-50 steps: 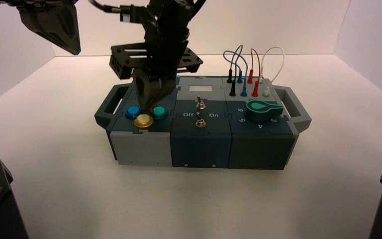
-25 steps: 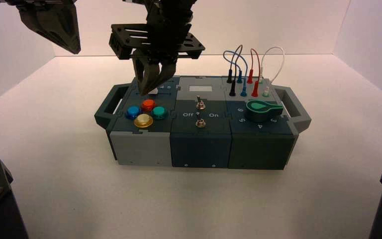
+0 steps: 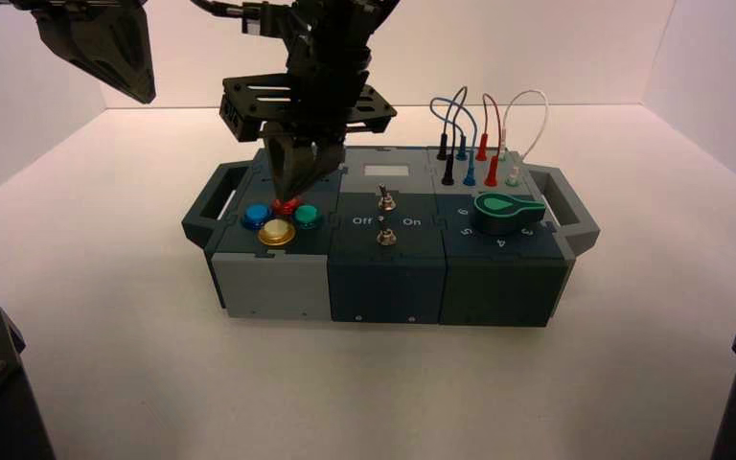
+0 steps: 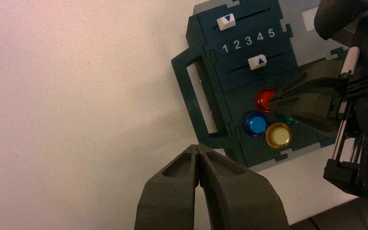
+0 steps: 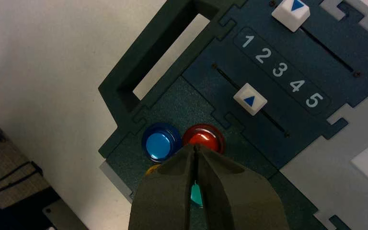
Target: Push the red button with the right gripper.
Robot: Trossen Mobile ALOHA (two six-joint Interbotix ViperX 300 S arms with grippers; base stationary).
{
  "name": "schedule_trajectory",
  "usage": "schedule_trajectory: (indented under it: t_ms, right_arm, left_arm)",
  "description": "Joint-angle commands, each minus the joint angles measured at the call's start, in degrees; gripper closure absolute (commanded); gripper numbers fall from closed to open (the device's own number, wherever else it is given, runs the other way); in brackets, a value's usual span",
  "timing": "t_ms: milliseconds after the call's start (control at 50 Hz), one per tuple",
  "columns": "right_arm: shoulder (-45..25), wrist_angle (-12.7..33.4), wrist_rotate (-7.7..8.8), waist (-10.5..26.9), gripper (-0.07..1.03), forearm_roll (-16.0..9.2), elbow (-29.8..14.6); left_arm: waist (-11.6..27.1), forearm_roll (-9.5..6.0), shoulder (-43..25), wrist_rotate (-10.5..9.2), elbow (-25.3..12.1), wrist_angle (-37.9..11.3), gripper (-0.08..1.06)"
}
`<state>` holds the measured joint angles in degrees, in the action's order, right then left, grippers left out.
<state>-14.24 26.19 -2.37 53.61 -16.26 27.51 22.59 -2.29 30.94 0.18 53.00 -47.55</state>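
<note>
Now lowered again: half a second earlier the right gripper (image 3: 292, 195) hung clear above the box (image 3: 388, 278) with the red button (image 3: 285, 205) fully exposed; at present its fingers, pressed together into one point, have come down so that the tip sits on the button's near edge, as the left wrist view (image 4: 272, 100) and the right wrist view (image 5: 195, 148) both show. Red button: one, on the left section of the box top, rearmost of a cluster of four domed buttons. Others in the cluster: blue button (image 3: 255, 215), one, to its left; green button (image 3: 308, 216), one, to its right, largely hidden under the fingers in the wrist views; yellow button (image 3: 276, 232), one, larger, nearest the front edge. Sliders: two, behind the buttons, each with a white cap (image 5: 249, 99) bearing a blue triangle, with a row of numerals 1 to 5 between their tracks. Toggle switches (image 3: 384, 200): two, in the middle section, one behind the other, lettered Off and On. Green knob (image 3: 505, 212): one, on the right section. Wires (image 3: 484, 120): looped between plugs at the rear right; exact count unclear. Left gripper (image 3: 144, 96): one, raised at upper left, well apart from the box, unchanged from the earlier frame, fingers (image 4: 230, 191) closed on nothing.
</note>
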Motion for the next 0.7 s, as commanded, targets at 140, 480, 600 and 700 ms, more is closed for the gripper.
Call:
schedule_trajectory:
  t_ms: [140, 480, 600, 700]
  right_arm:
    - [0.9, -0.3, -0.26, -0.3, 0.99, 0.1, -1.2]
    - [-0.5, 1.4, -0.35, -1.1, 0.99, -0.1, -1.5]
    - [0.7, 1.5, -0.44, -1.1, 0.98, 0.0, -2.0]
    - [2.5, 2.2, -0.44, -1.1, 0.99, 0.0, -2.8]
  left_arm:
    - [0.2, 0.18, 0.4, 0.26, -0.7, 0.4, 1.01]
    - [0.2, 0.18, 0.4, 0.35, -0.7, 0.4, 1.01]
    - [0.2, 0.18, 0.4, 0.44, -0.7, 0.4, 1.01]
    - [0.2, 0.18, 0.5, 0.53, -0.7, 0.6, 1.01]
